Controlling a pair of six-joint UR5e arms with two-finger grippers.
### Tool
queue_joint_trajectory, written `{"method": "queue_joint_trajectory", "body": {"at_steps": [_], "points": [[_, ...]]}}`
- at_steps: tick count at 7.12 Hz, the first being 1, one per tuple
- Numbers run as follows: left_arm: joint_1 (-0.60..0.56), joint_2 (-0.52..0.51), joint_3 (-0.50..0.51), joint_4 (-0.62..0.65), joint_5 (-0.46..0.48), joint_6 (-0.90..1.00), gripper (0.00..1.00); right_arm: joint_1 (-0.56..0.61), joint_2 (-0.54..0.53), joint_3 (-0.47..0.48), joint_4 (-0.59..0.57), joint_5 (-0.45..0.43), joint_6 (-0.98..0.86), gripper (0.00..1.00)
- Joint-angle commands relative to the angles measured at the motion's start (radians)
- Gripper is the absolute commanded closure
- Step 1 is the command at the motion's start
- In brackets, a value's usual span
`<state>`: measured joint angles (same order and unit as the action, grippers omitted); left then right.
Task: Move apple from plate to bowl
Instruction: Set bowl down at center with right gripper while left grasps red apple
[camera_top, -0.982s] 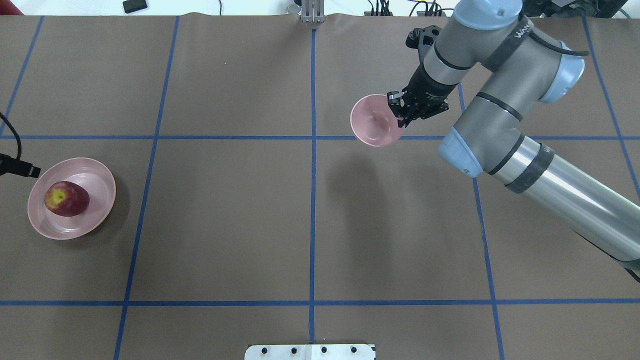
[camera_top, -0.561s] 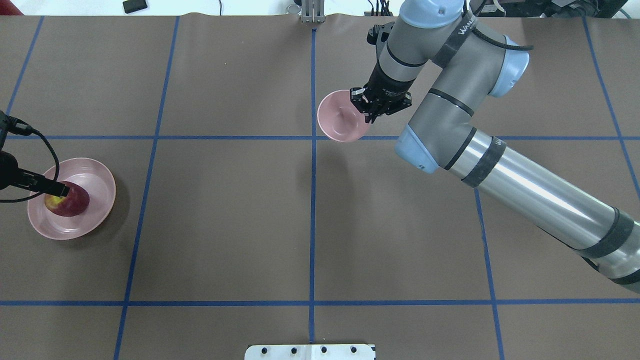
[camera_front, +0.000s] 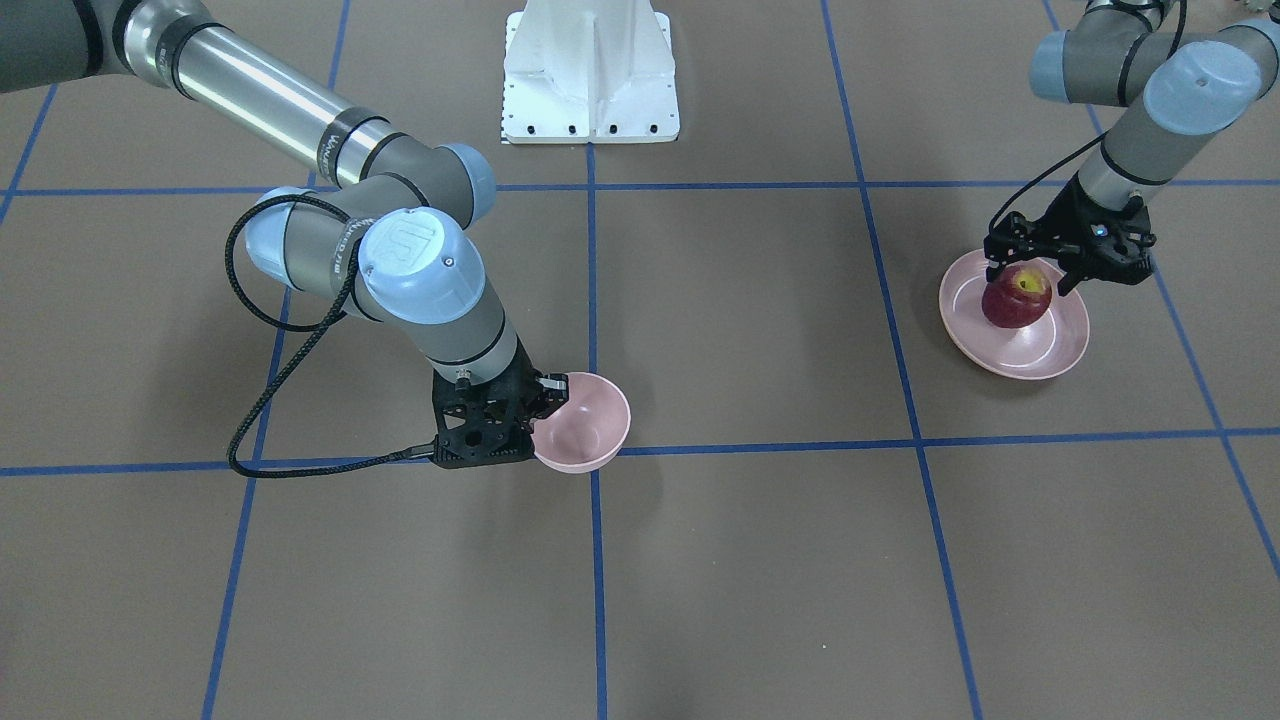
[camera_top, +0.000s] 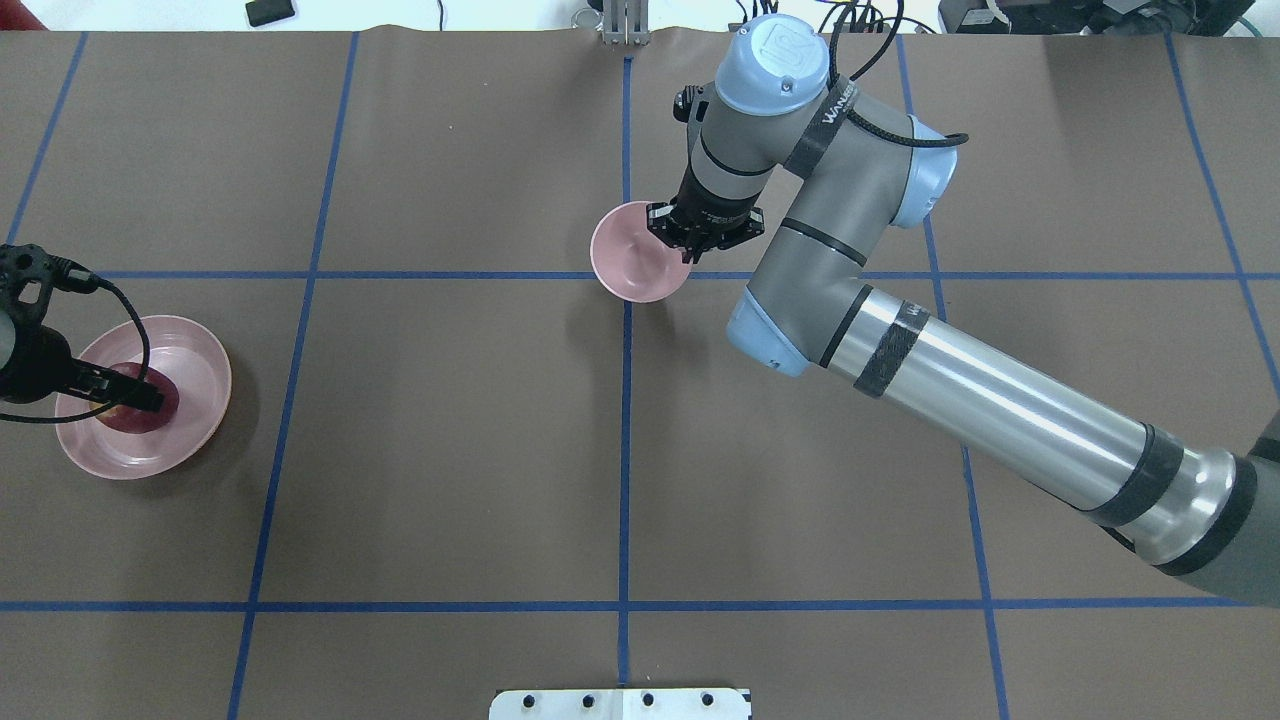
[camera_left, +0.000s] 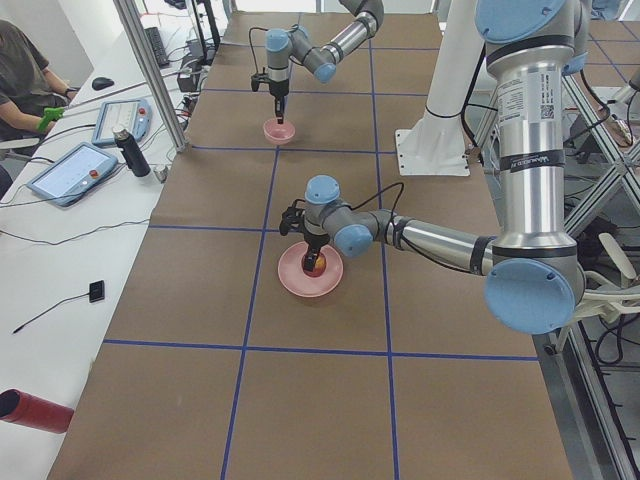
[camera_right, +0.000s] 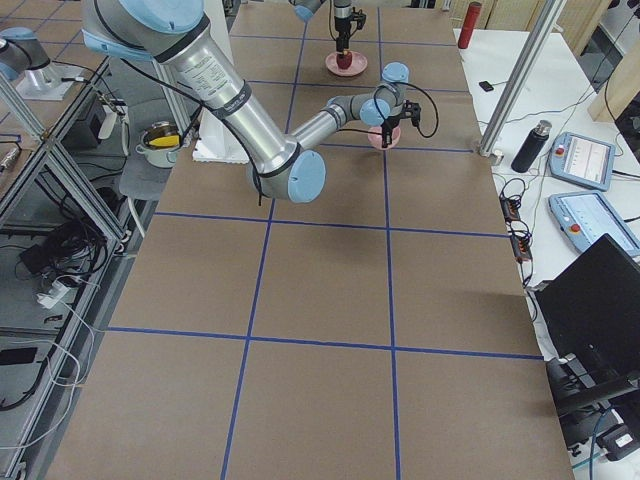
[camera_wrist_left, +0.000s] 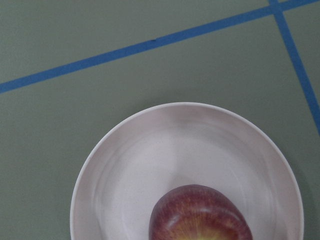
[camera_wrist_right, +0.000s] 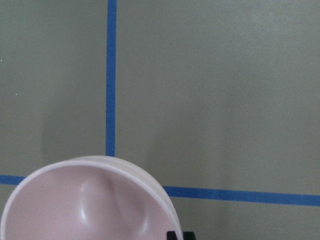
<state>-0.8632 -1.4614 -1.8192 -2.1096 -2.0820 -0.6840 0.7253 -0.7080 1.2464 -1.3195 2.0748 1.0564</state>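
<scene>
Left end of the bench (camera_front: 760, 560): the apple (camera_front: 1017, 300) sits on the plate (camera_front: 1050, 350), a little off the dish's middle, with its yellow stem patch facing up. The left tool (camera_front: 1032, 280) hangs straight over it, jaws spread, with one finger on each side of the fruit's upper half. We cannot tell whether the pads touch the skin. The left wrist view shows the apple at the bottom edge of the frame, directly under the tool, with pale plate all round it.

Middle of the bench: the right tool (camera_front: 548, 400) is clamped on the near rim of the bowl (camera_front: 590, 425), one finger inside the wall and one outside. The bowl is upright and mouth up, beside a crossing of the blue tape lines (camera_front: 590, 300). We cannot tell whether its base is touching the bench.

Bowl and plate are well apart, with bare brown cover between them.
</scene>
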Motion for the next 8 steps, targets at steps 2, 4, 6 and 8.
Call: {"method": "queue_joint_trajectory", "body": {"at_steps": [2, 4, 6, 8], "points": [[0.01, -0.005, 0.034, 0.0, 0.016, -0.005, 0.02, -0.033, 0.038, -0.076, 0.041, -0.005, 0.024, 1.0], [0.012, -0.033, 0.061, 0.002, 0.039, -0.009, 0.02, -0.046, 0.038, -0.1, 0.051, -0.004, 0.025, 1.0], [0.012, -0.045, 0.07, 0.002, 0.037, -0.008, 0.85, -0.049, 0.039, -0.099, 0.054, 0.005, 0.03, 1.0], [0.012, -0.051, 0.061, 0.013, 0.028, -0.008, 1.0, -0.006, 0.036, -0.035, 0.043, 0.022, 0.048, 0.0]]}}
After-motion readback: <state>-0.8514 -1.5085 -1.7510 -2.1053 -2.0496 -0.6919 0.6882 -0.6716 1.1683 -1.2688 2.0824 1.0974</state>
